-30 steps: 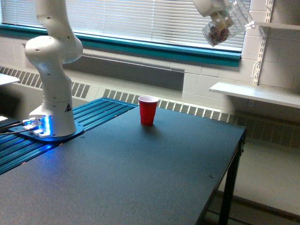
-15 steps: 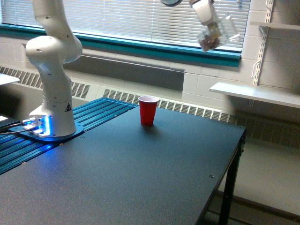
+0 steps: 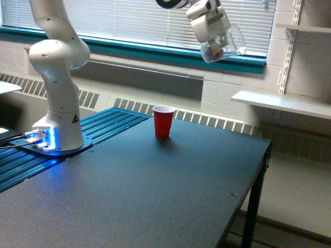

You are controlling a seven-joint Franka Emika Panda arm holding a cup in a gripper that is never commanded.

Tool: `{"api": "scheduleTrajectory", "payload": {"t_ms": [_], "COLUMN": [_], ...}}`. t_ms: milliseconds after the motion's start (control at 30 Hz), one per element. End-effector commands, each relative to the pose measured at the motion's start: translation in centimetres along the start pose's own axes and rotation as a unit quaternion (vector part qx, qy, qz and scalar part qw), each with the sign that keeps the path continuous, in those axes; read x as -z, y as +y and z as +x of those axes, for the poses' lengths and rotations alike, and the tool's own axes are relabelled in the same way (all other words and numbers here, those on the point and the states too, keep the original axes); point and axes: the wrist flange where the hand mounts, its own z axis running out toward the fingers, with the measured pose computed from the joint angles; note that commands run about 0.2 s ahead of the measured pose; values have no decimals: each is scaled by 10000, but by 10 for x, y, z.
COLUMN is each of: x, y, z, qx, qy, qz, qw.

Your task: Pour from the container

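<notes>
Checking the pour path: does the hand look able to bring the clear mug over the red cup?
Probably yes: the hand holds the clear mug high above the red cup; nothing between.

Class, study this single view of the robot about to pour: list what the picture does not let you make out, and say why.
- Exterior view: gripper fingers, hidden behind the wrist and the clear mug.
- Mug's brownish contents: too small and blurred to identify.
- Inside of the red cup: hidden by its rim and the camera angle.
- Upper arm: cut off by the top edge.
</notes>
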Motion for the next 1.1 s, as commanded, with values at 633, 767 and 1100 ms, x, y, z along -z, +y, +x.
{"api": "scheduleTrajectory", "payload": {"t_ms": [633,767,1100], "x": [-51,-48,-34], "y": [23,27,40], "z": [-170,-199,-263], "qx": [-341,-352,-459], "qy": [-895,-1018,-1436], "qz": [-476,-474,-518], "qw": [9943,9931,9872]}}
